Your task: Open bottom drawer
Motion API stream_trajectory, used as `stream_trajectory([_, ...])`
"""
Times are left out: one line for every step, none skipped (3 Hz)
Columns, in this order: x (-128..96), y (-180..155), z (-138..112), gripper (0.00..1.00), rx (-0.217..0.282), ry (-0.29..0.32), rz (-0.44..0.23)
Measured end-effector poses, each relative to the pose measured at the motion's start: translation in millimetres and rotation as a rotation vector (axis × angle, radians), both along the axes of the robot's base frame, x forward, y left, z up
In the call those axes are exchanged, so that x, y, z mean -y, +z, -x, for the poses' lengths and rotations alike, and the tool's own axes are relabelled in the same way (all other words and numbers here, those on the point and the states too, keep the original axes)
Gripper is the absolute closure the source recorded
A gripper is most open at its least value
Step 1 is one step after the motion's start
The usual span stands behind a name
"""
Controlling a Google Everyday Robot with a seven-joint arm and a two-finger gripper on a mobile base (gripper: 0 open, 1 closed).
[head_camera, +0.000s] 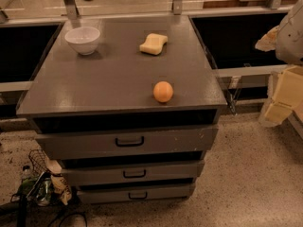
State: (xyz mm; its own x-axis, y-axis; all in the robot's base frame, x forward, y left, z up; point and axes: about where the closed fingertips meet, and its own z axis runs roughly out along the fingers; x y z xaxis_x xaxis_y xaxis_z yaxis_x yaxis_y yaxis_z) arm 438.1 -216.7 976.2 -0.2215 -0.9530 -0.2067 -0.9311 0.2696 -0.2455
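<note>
The bottom drawer (pixel 137 193) is the lowest and thinnest of three grey fronts on the cabinet, with a small black loop handle (pixel 138 195). Its front lies close under the middle drawer (pixel 134 173), and I see no gap showing its inside. The top drawer (pixel 128 142) has the widest handle. My gripper (pixel 285 96) appears as pale cream blocky parts at the right edge of the camera view. It is far to the right of the cabinet, higher than the bottom drawer, and touching none of the drawers.
On the cabinet top (pixel 109 79) stand a white bowl (pixel 83 39), a yellow sponge (pixel 153 43) and an orange (pixel 163 91). A wire basket (pixel 40 171) with packets and a bottle sits on the floor at lower left. Speckled floor (pixel 251 174) stretches to the right.
</note>
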Motion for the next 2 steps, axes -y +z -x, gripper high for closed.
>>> stream_trajectory([0.0,0.0,0.0,0.0,0.0,0.0,0.0])
stream_trajectory([0.0,0.0,0.0,0.27,0.0,0.0,0.0])
